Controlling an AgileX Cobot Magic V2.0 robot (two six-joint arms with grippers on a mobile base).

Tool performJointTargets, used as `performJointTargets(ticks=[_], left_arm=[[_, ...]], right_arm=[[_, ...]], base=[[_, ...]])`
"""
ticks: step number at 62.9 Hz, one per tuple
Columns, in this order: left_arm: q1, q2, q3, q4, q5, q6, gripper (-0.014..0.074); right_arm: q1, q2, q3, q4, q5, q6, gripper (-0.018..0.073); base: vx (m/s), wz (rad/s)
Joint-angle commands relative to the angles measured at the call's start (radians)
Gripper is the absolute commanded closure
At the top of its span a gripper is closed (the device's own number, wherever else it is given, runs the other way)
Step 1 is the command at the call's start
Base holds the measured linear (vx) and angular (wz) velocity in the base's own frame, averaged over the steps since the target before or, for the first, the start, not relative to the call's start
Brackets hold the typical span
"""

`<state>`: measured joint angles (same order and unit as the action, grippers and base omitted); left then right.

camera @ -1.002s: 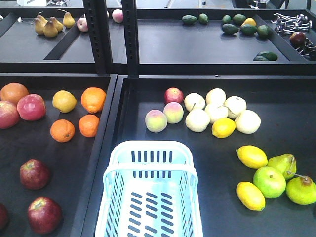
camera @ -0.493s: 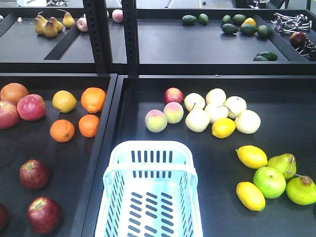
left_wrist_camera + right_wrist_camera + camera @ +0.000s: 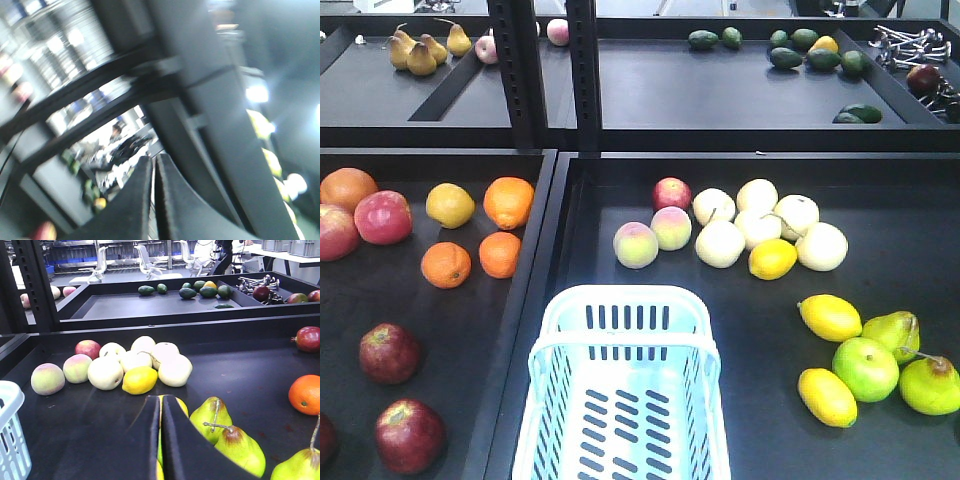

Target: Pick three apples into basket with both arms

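Apples (image 3: 388, 352) lie left of basket (image 3: 620, 297), parked central for two-sided reach; my left hand (image 3: 154, 195) and right hand (image 3: 161, 440) pinched closed, empty

Mock grocery stand inside a lab: black shelf trays (image 3: 720, 95) of loose fruit (image 3: 720, 243), office chairs (image 3: 143, 261) behind.

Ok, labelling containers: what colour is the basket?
Pale blue-white; the basket shows best in the front view.
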<state>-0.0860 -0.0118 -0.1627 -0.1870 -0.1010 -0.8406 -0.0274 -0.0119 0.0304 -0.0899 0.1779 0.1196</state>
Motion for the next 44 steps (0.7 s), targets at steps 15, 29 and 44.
performJointTargets(ticks=[15, 29, 44], left_arm=[[-0.068, 0.208, -0.307, 0.179, 0.149, 0.034, 0.0603], [-0.285, 0.388, -0.369, 0.149, 0.137, 0.112, 0.0603], [-0.489, 0.578, -0.464, 0.149, 0.196, 0.352, 0.0603]], right_arm=[[0.004, -0.006, 0.012, -0.006, -0.075, -0.003, 0.0568], [0.004, -0.006, 0.012, -0.006, -0.075, -0.003, 0.0568], [0.004, -0.006, 0.012, -0.006, -0.075, -0.003, 0.0568]], base=[[0.00, 0.00], [0.00, 0.00], [0.00, 0.00]])
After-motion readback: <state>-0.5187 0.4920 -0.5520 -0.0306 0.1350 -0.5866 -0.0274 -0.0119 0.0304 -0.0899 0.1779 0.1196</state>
